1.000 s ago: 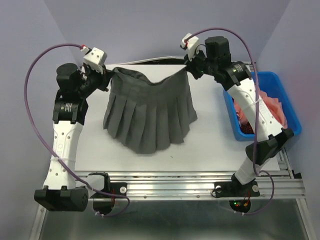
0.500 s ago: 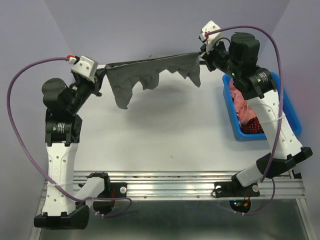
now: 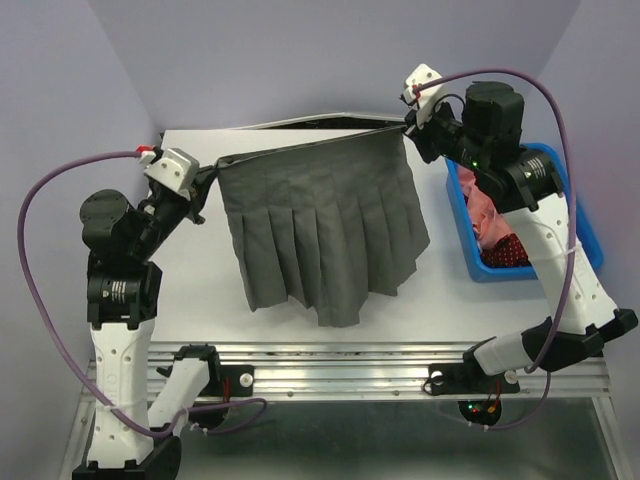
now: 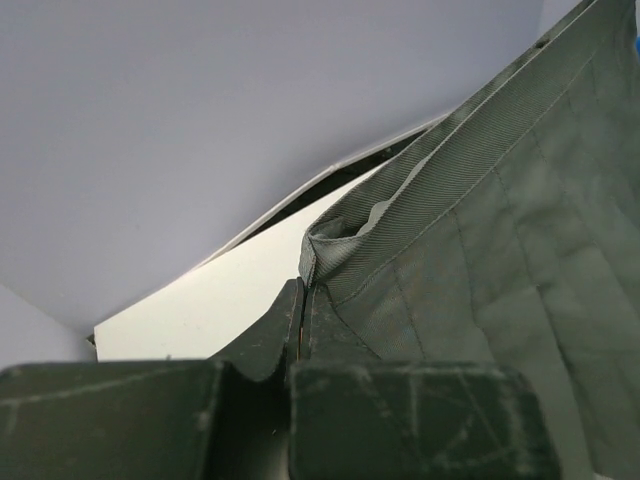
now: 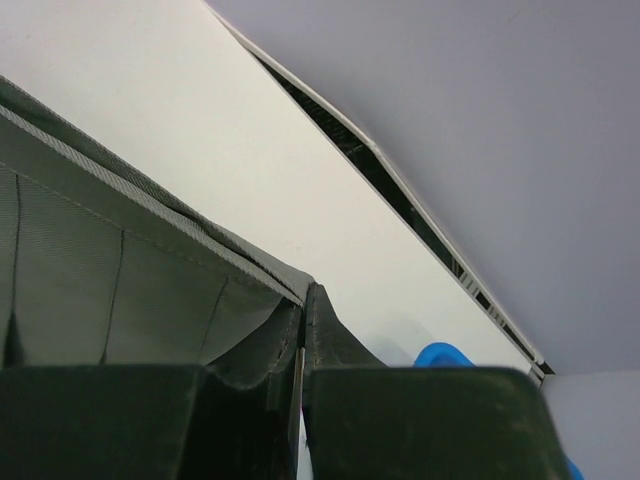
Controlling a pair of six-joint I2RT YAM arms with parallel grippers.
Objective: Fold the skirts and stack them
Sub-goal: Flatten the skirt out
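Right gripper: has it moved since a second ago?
Yes. The right gripper, shut on the waistband of the grey skirt, has moved rightward in the top view, nearer the blue bin.

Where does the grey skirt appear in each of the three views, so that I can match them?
Top view: the grey skirt is spread across the centre, its waistband gripped by the left tool and the right tool.
Left wrist view: it fills the right side, one corner pinched in the tool.
Right wrist view: it fills the lower left, one corner pinched likewise.
Shared landmark: the white table, seen behind the skirt in both wrist views.
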